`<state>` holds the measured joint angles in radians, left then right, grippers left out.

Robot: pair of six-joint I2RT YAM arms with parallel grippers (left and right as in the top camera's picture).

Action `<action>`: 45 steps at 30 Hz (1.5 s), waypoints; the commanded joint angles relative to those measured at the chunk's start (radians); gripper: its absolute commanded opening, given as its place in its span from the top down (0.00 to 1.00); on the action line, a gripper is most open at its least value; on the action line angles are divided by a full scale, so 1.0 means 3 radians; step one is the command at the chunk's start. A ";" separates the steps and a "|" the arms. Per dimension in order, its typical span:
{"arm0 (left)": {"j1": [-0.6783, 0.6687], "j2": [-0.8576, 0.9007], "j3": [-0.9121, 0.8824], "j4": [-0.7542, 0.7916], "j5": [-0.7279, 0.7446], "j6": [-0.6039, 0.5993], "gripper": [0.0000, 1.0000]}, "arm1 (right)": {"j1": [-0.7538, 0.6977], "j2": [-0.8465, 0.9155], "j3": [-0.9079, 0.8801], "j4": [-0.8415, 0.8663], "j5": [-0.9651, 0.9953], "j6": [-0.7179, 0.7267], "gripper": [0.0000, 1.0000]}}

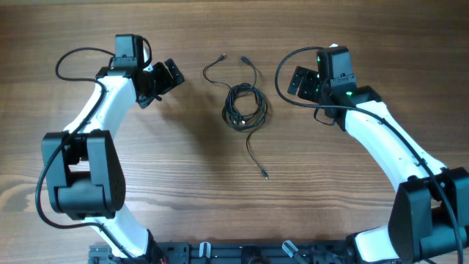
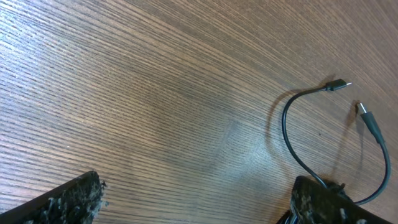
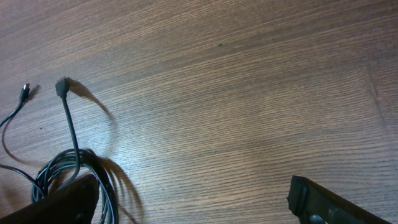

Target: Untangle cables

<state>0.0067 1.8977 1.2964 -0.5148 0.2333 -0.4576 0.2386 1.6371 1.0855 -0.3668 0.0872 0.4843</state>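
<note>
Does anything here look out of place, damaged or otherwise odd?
Nothing stands out. The thin black cables lie in one tangled coil on the brown wooden table, plug ends trailing loose, no damage visible. The left gripper and right gripper flank it, open, touching nothing.

Wooden table, coiled black cables lying at its centre

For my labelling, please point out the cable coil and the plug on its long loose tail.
cable coil (image 1: 239, 123), overhead view, on the dense lower part of the loops.
plug on the long loose tail (image 1: 264, 176), overhead view, on the tail's very end.
</note>
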 commanded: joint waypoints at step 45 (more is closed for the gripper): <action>-0.1217 0.0383 0.0042 -0.0017 0.0174 -0.0465 0.65 | -0.0001 0.0036 -0.0004 -0.0205 -0.0910 0.0240 0.52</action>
<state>-0.3386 1.9747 1.2980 -0.5156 0.3325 -0.5381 0.2386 1.6371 1.0851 -0.4305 -0.1738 0.5709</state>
